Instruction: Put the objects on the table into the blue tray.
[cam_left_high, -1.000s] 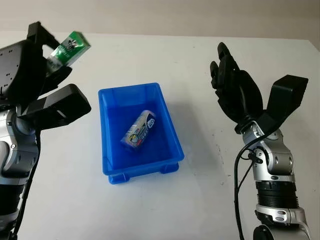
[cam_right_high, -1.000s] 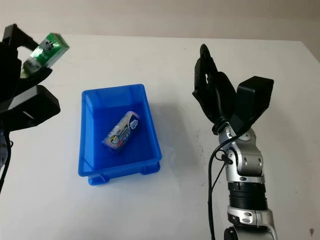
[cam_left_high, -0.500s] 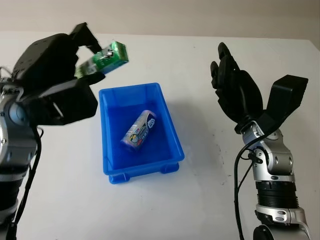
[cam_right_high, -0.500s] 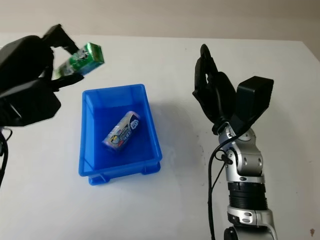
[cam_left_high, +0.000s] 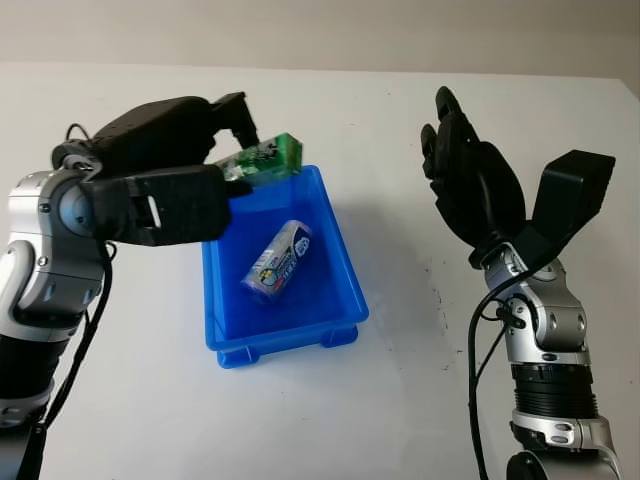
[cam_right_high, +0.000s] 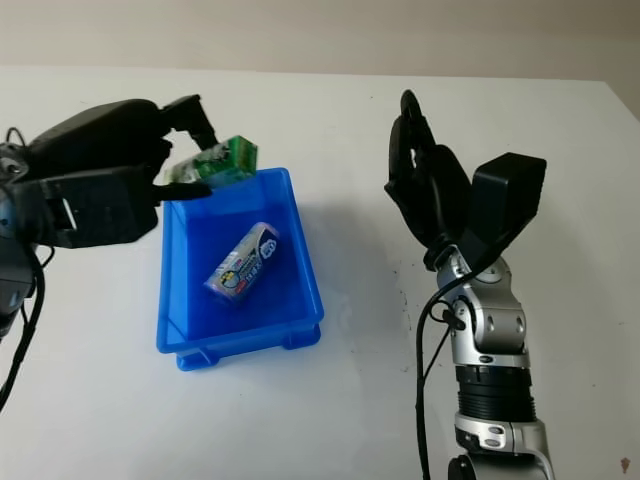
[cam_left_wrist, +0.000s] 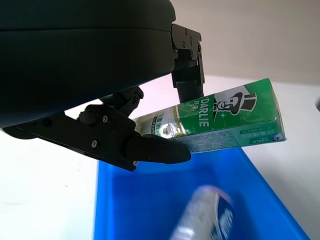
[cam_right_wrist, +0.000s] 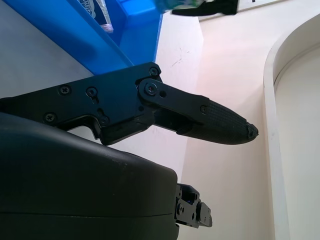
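Left robot hand (cam_left_high: 215, 150) pinches a green toothpaste box (cam_left_high: 262, 158) above the blue tray (cam_left_high: 340, 265) (one tube (cam_left_high: 278, 259) already inside); right robot hand (cam_left_high: 470, 185) open, raised over the tabletop (cam_left_high: 400, 400).

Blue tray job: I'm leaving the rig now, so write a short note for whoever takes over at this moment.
Left hand: shut on the green toothpaste box, held in the air over the far left corner of the blue tray.
Right hand: open, raised above the table to the right of the tray, holding nothing.
Done: one wrapped tube already lies inside the tray.
Left: lower the box into the tray and let go. I see no other loose item on the table.
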